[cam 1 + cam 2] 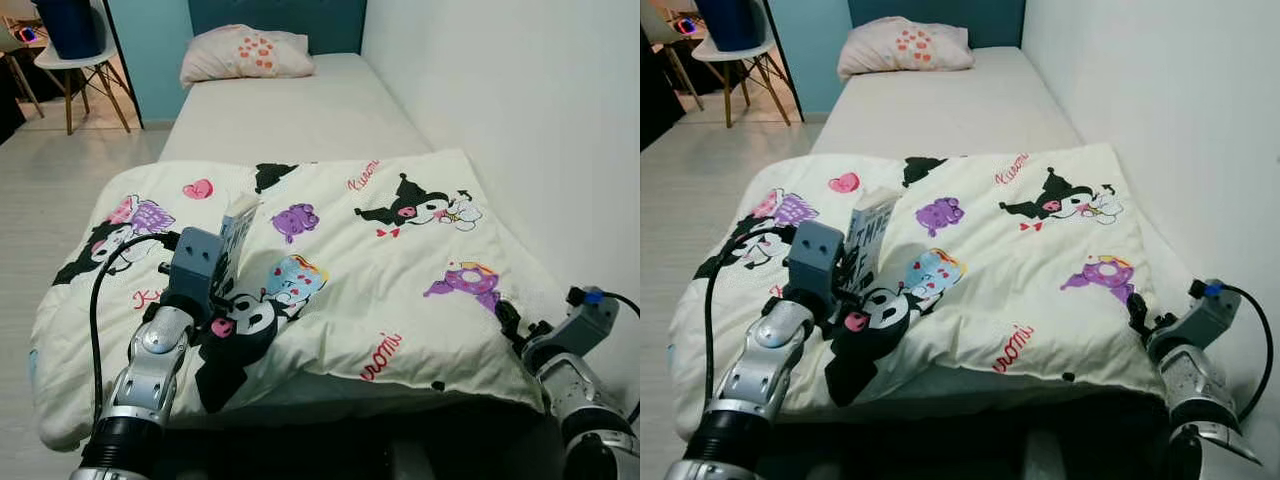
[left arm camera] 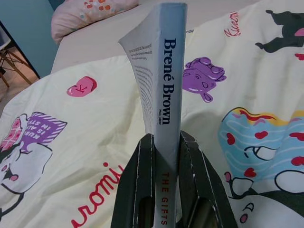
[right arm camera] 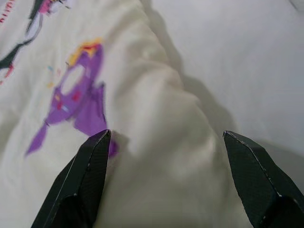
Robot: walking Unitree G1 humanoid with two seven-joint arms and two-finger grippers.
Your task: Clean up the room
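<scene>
A pale grey paperback book (image 2: 167, 90) with "Brené Brown" on its spine stands upright above the cartoon-print duvet (image 1: 330, 260). My left gripper (image 2: 165, 142) is shut on the book's spine, both black fingers (image 2: 137, 175) pressed against its covers. In the left eye view the book (image 1: 238, 228) rises just beyond my left wrist over the duvet's left half. My right gripper (image 3: 166, 142) is open, its fingertips (image 3: 97, 147) spread wide over the duvet's right edge beside the white wall (image 1: 520, 100).
The bed (image 1: 300, 110) runs along the wall with a pillow (image 1: 245, 52) at its head. A chair (image 1: 80, 60) with a blue thing on it stands on the floor beyond the bed's left side. Pale floor (image 1: 50, 190) lies on the left.
</scene>
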